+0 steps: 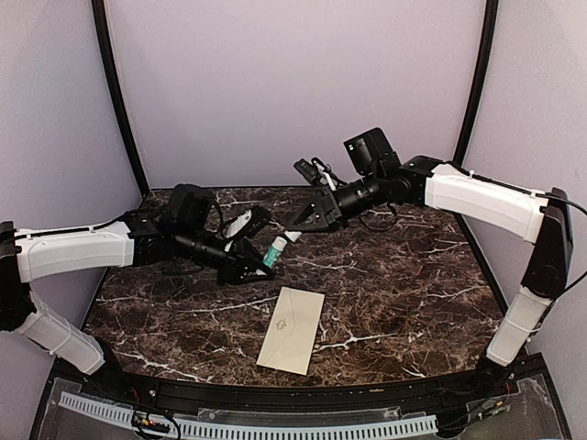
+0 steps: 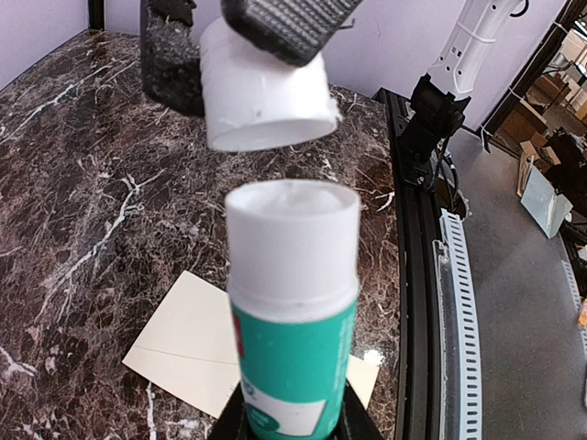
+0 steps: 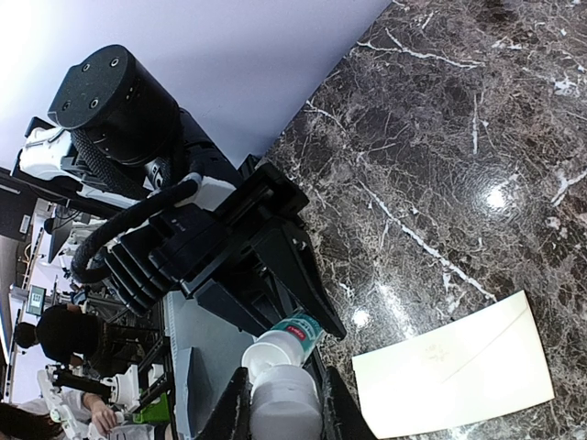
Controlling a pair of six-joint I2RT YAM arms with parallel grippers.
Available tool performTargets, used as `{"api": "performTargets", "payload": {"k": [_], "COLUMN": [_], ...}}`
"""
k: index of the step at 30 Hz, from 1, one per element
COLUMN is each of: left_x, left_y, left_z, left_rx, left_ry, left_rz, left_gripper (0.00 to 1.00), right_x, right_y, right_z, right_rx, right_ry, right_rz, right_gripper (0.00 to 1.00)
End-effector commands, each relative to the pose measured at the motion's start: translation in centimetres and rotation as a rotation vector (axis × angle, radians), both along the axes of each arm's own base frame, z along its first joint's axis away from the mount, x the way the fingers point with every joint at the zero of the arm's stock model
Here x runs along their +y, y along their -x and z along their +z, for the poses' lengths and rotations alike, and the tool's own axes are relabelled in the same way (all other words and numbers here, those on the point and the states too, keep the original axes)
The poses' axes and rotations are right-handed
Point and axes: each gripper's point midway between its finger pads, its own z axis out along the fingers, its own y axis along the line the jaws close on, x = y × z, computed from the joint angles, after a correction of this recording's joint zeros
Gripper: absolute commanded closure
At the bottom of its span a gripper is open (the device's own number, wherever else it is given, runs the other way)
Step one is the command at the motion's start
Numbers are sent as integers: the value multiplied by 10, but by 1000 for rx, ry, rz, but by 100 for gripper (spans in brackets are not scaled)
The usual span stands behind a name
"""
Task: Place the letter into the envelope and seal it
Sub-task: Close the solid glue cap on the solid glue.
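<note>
The cream envelope lies flat on the dark marble table, near the front centre, with its faint emblem facing up. The letter is out of view. Above the table, my left gripper is shut on a green glue stick with its white top bare. My right gripper is shut on the stick's white cap, held just apart from the stick's tip. In the right wrist view the cap sits between my fingers, right next to the glue stick. The envelope shows below the stick.
The two arms meet over the table's back centre, behind the envelope. Purple walls close off the back and sides. A black rail runs along the table's front edge.
</note>
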Motion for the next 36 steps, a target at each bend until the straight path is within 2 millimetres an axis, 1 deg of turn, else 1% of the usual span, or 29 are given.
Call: {"api": "performTargets", "payload": {"k": [1,5,9,28,36], "left_x": [-2,-2,-2,-3,-4], "left_y": [4,4,4,8,8], "left_z": [6,7,8,8,9], "left_rx": [-9,-12,-12,-10,-11], "left_ry": [13,15,16,15,16], "left_rz": [-25,-25,-24,-33,-35], "left_gripper": [100,100,100,100,100], "right_x": [9,9,10,14,14], "right_y": [5,5,7,11,11], "right_z": [19,17,19,16,11], "right_rx": [-34,-31,-36,-31,-29], "right_ry": [-55,-49,-54,-50,-34], "right_rz": [29,30,34,39,38], "right_gripper": [94,95,95,97,98]}}
